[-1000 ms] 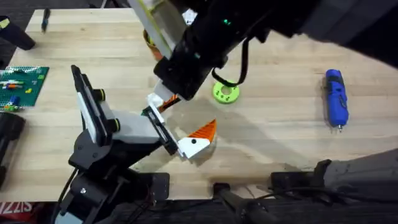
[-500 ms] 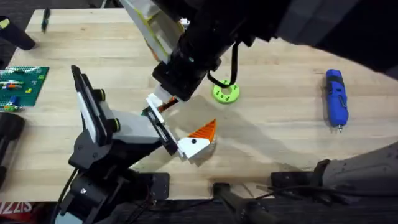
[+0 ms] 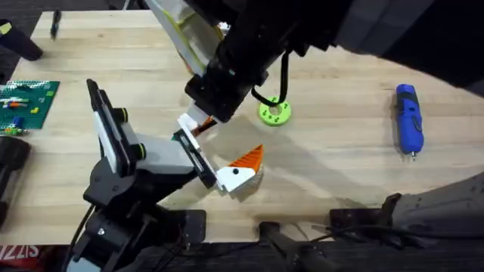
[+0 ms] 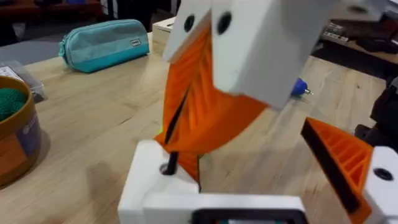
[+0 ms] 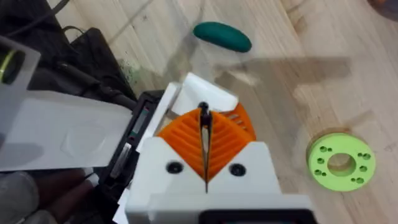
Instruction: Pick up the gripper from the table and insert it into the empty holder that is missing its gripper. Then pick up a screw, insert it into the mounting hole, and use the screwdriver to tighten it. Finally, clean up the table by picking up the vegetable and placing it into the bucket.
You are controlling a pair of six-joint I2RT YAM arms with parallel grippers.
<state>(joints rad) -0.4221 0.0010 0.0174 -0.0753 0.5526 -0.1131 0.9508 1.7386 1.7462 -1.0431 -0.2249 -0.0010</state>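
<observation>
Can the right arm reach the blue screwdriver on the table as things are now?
Probably not at once. The screwdriver lies free on bare wood with nothing around it, but the right gripper has its jaws shut on the small black screw at the holder and must let go first.

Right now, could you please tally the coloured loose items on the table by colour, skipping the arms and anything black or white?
Green: 3, the lime-green disc with holes, the dark green oval vegetable, the green brick baseplate.
Blue: 1, the slim blue pen-shaped screwdriver.
Orange: 1, the small round orange bucket.
Teal: 1, the teal zipped pouch.
Total: 6.
</observation>
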